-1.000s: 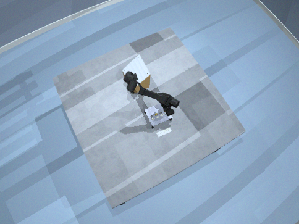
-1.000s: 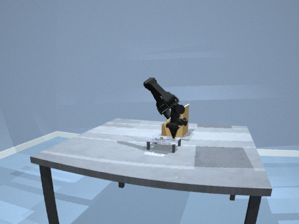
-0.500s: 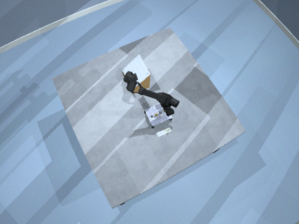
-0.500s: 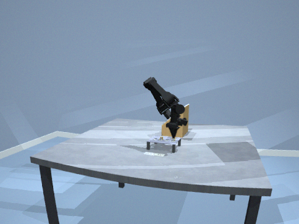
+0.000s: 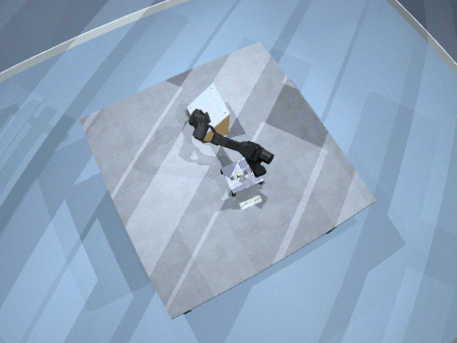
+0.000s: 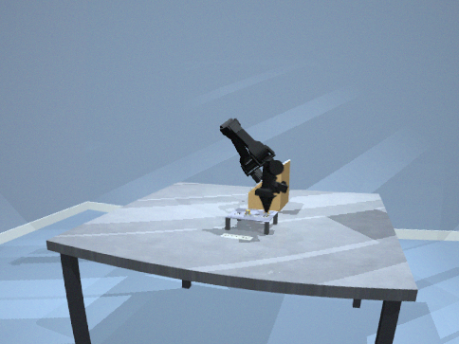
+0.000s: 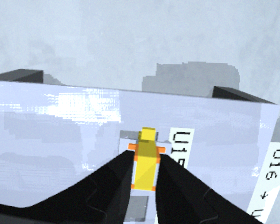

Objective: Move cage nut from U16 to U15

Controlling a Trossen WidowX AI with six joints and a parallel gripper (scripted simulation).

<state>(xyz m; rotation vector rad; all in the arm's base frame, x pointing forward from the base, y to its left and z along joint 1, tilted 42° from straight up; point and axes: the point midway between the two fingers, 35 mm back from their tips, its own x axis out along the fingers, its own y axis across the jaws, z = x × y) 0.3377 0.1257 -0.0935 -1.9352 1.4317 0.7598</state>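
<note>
Pincer point(image 5: 259, 171) point(image 6: 267, 210) point(image 7: 145, 161) closed around a yellow cage nut with orange edges point(image 7: 146, 165), which sits over a square hole, just beside the rail plate's point(image 5: 235, 184) point(image 6: 238, 216) point(image 7: 60, 145) U15 label point(image 7: 181, 145).
</note>
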